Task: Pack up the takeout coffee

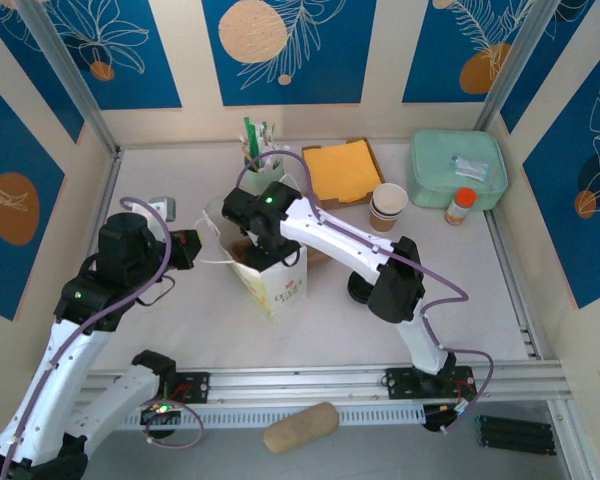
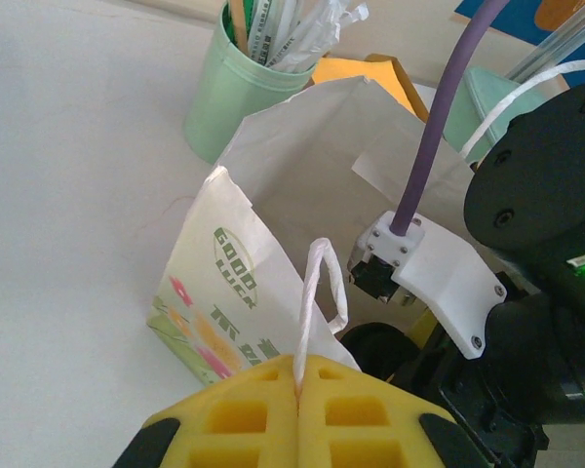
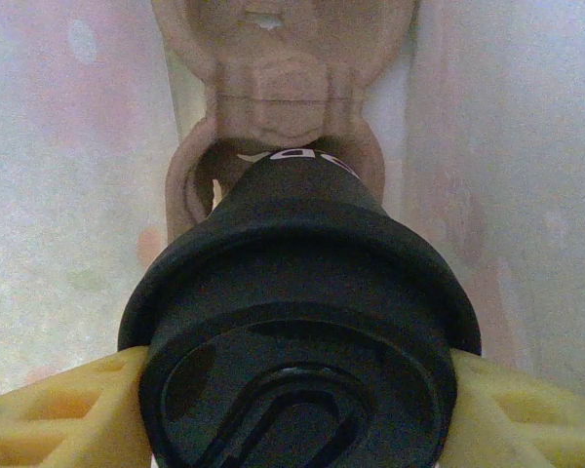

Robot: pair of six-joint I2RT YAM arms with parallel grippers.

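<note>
**Item:** takeout coffee (image 3: 302, 322), a small paper cup under a round black plastic lid. Only the lid and part of the black wall with white lettering show.

**Location:** inside the white printed paper bag (image 1: 280, 285), low between its walls. It sits in or just above a ring of the tan moulded-pulp cup carrier (image 3: 273, 88); which of the two cannot be told.

**Grip:**
- The right gripper (image 3: 297, 429) reaches down into the bag. Its yellow fingers (image 3: 58, 409) stand partly apart and press the lid's skirt from both sides.
- The left gripper (image 2: 297, 380) is fully closed. It pinches the bag's white twisted-paper handle (image 2: 317, 292) and so holds the mouth up.

**Handling, judged:**
- The cup is light and thin-walled, so it is easily crushed. Whether it is filled cannot be told.
- The lid is slick and only snapped on. A hard squeeze or a tilt could pop it off.
- The lid skirt, or the wall just below it, is the best hold, with moderate pressure and the cup upright.

**Clearance:**
- The bag walls stand close on either side of the fingers.
- The only free path is straight up through the mouth.
- The mint-green plastic tumbler (image 2: 229, 97) of straws stands just behind the bag.
- The table is open on the near side.
</note>
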